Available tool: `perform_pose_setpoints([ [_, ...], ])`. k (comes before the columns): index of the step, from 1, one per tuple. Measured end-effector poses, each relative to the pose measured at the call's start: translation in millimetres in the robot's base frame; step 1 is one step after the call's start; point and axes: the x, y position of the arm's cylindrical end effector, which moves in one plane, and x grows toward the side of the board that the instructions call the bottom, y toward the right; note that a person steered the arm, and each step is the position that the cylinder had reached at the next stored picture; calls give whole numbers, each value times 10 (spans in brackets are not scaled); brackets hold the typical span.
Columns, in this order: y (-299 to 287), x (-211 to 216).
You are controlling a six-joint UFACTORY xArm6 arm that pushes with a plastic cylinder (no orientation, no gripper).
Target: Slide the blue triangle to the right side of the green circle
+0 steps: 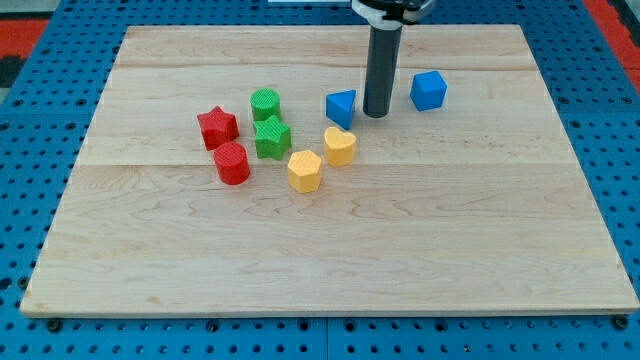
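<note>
Pushing from my tip [377,114], bare and holding nothing, just right of the blue triangle [341,107], risks it being driven into the green circle [265,103] or glancing onto the yellow heart [340,146].

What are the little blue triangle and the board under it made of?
The blue triangle looks like matte plastic, possibly 3D-printed: faint ridged lines show on the blocks. The board appears to be pale, unvarnished-looking wood, with visible grain and plank seams.
</note>
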Motion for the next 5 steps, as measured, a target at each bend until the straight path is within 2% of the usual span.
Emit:
perform_pose_setpoints([
  [2,-388,-281],
  [4,-750,-206],
  [5,-579,-205],
])
